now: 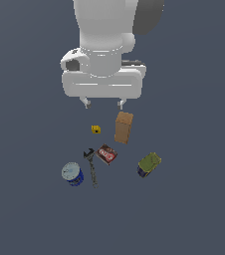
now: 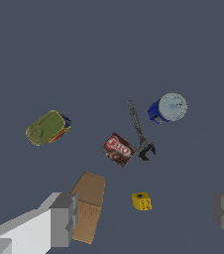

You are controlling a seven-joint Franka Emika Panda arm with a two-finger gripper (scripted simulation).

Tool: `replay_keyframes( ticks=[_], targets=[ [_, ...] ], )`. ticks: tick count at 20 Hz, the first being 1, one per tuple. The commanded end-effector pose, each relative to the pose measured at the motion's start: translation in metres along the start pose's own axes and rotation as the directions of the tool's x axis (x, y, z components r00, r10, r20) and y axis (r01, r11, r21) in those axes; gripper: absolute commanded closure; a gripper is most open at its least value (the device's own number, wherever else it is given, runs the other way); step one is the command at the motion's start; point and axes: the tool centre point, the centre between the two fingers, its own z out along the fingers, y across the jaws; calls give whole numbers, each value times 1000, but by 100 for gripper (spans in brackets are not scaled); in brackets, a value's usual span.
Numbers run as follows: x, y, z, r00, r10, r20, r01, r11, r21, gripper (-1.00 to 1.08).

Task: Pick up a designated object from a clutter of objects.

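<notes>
From where I stand, the pincer [image 1: 103,103] hangs above the grey table [image 1: 194,199] with its two fingers spread wide apart and nothing between them. The tiny yellow cube [image 1: 95,129] with dark spots lies on the table, just beside the upright brown box [image 1: 123,127], toward the exterior view's left of it. Nearer the camera lie the red packet [image 1: 106,154] and the dark wrench [image 1: 90,166], close together, with the blue can [image 1: 72,174] on the exterior view's left and the olive-yellow box [image 1: 149,165] on its right. The can is closed by a pale lid, so I cannot tell its contents. The wrist view shows the cube [image 2: 141,201] lying between the fingers [image 2: 63,219], and the brown box's textured top face [image 2: 85,220], close against one finger.
</notes>
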Motion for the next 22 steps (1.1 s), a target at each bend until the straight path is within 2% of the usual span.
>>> replay_keyframes(
  ticks=[1,11,22],
  targets=[
    [0,0,0,1000,0,0,0,1000,0,-92],
    [1,19,13,1000,17,17,-17,999,-34,-92],
    [-2,20,23,998,62,17,-62,998,-30,-92]
  ],
)
